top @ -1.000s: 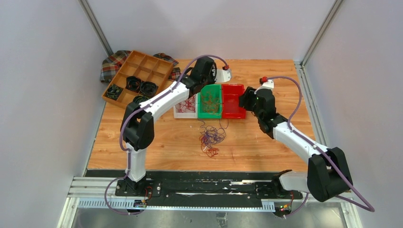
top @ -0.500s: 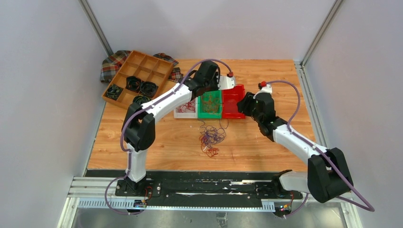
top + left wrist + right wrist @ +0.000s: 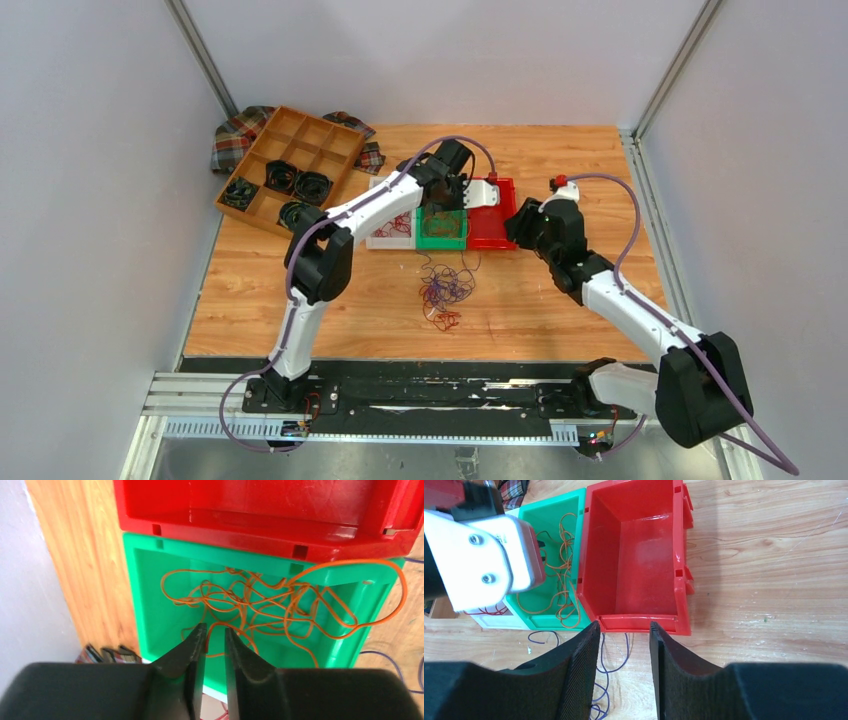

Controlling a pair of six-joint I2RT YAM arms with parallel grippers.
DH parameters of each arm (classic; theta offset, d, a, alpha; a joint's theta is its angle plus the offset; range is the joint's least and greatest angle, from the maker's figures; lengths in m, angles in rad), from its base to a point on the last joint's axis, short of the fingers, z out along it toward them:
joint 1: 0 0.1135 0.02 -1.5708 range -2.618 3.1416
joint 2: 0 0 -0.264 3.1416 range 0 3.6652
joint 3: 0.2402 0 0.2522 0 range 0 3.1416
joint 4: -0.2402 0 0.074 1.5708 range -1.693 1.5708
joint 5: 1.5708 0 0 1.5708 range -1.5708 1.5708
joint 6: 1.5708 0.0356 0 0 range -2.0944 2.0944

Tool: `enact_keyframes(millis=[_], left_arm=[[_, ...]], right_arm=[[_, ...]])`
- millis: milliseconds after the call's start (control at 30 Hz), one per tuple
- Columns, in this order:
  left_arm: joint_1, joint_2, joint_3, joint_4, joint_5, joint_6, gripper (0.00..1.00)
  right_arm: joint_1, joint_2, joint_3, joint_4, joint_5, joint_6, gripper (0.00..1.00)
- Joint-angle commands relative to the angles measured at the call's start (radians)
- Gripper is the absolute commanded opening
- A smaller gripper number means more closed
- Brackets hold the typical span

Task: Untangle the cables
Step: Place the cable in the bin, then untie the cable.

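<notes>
Cables (image 3: 444,292) are lying in a loose purple, red and orange clump on the counter (image 3: 580,160), just in front of three bins standing side by side in a row. Orange strands (image 3: 250,602) are sitting coiled in the green bin (image 3: 145,595), the middle one, with one loop reaching out past its rim. Red strands (image 3: 394,226) are showing in the white bin (image 3: 385,244) on its left, and the red bin (image 3: 639,555) is touching the green one on its right. The left gripper (image 3: 215,628) is hovering over the green bin and pointing down at the orange strands, its jaws standing narrow with a thin gap between them; whether a strand is caught in that gap I cannot tell. The right gripper (image 3: 624,626) is hanging above the near rim of the red bin, its jaws standing moderately apart and holding nothing. Purple strands (image 3: 616,665) are trailing across the counter below it. At the far left a tray (image 3: 300,150) is resting partly on a plaid cloth (image 3: 235,135), well apart from the clump.
</notes>
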Motion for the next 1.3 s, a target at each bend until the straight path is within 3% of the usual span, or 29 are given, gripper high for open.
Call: enact_keyframes(millis=[0, 67, 233, 300, 367, 533, 633, 933, 1100, 1267], left_arm=[[0.017, 0.009, 0.095, -0.084, 0.028, 0.025, 0.33], [0.028, -0.009, 0.107, -0.085, 0.053, 0.019, 0.49], [0.037, -0.056, 0.144, -0.110, 0.073, 0.034, 0.59], [0.046, -0.074, 0.175, -0.153, 0.128, 0.027, 0.75], [0.053, -0.091, 0.198, -0.179, 0.165, 0.013, 0.82], [0.057, -0.149, 0.202, -0.227, 0.207, -0.079, 0.86], [0.056, -0.231, 0.120, -0.261, 0.268, -0.150, 0.93], [0.036, -0.426, -0.292, -0.278, 0.475, -0.273, 0.89], [0.009, -0.355, -0.316, -0.278, 0.502, -0.305, 0.80], [0.003, -0.272, -0.301, -0.219, 0.503, -0.326, 0.79]], right_arm=[[-0.014, -0.031, -0.007, -0.038, 0.021, -0.017, 0.43], [-0.014, -0.038, -0.008, -0.041, 0.024, -0.021, 0.45], [-0.014, -0.051, 0.001, -0.059, 0.027, -0.034, 0.51], [-0.014, -0.058, 0.008, -0.067, 0.028, -0.040, 0.55], [-0.014, -0.068, 0.012, -0.076, 0.029, -0.043, 0.56], [-0.014, -0.091, 0.007, -0.088, 0.014, -0.051, 0.60], [-0.014, -0.107, -0.008, -0.094, -0.004, -0.059, 0.62], [0.084, -0.120, -0.099, -0.099, -0.030, -0.063, 0.55], [0.119, -0.143, -0.149, -0.067, -0.036, -0.040, 0.51], [0.146, -0.160, -0.167, -0.053, -0.050, -0.049, 0.50]])
